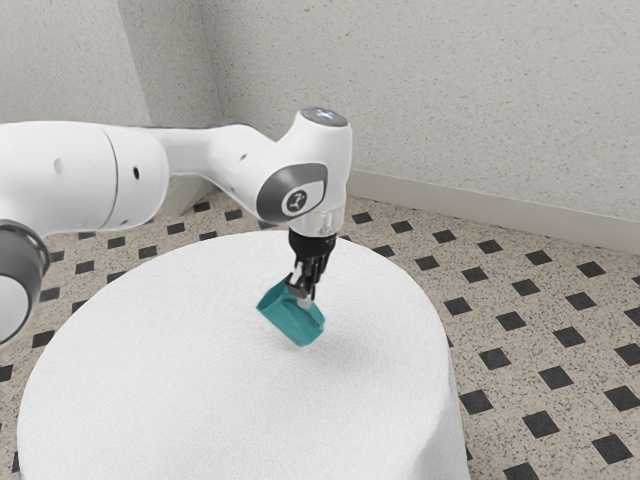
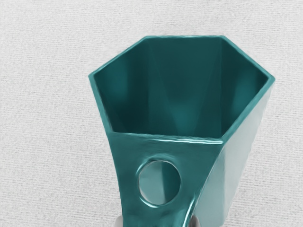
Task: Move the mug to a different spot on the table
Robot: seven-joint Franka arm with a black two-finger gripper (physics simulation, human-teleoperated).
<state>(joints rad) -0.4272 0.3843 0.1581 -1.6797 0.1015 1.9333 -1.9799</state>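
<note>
Jaws clamped on teal mug (image 1: pixel 293 318) at handle (image 2: pixel 189 156) side; mug tilted, base toward 4 o'clock, near middle of round white worktop (image 1: pixel 150 390); arm enters from 9 o'clock

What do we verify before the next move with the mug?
1. Claw shut on the teal hexagonal mug, at its handle: ok.
2. Mug upright: not ok, tilted.
3. Mug empty: ok, nothing inside.
4. Mug's lowest corner clear of the round white table: cannot tell.
5. Mug well inside the table's edge: ok.
</note>
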